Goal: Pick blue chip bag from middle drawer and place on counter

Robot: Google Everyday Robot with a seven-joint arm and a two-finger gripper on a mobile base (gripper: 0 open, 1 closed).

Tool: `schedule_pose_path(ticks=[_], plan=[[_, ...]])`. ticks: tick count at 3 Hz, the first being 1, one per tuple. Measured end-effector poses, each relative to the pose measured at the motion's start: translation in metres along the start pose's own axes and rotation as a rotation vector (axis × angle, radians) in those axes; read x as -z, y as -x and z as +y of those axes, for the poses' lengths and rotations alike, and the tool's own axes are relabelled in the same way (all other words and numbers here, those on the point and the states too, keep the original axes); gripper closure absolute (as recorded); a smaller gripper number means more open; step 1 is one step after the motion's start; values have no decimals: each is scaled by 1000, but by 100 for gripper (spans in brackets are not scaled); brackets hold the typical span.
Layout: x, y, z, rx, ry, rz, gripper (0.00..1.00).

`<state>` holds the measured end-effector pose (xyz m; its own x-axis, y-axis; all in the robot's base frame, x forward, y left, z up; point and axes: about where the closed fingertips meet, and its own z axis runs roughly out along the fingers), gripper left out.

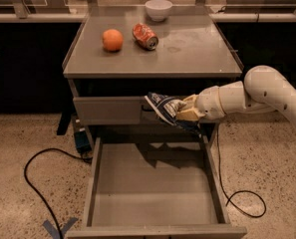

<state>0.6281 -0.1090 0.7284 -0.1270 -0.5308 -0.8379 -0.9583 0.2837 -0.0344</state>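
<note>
Camera view: the white robot arm is reaching in from the right, and its tan two-finger gripper is clamping the small crinkly dark-blue foil chip bag. The bag is hanging in the air above the back of the wide shallow grey metal middle drawer, in front of the closed grey upper drawer front, below the counter's front edge. The drawer is standing pulled out, its floor bare, with low walls on both sides. The flat grey metal counter is carrying a round orange fruit, a crushed orange-red soda can beside it, and a white bowl at the back; its right half is lying open. A black cable is looping over the speckled floor on the left.
</note>
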Motion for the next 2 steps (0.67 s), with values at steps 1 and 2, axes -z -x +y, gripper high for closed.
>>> schedule_pose_path(ticks=[1,2], plan=[[19,38,-15,28,-6,-24,100],[70,131,-28,87,-12,-98,100]])
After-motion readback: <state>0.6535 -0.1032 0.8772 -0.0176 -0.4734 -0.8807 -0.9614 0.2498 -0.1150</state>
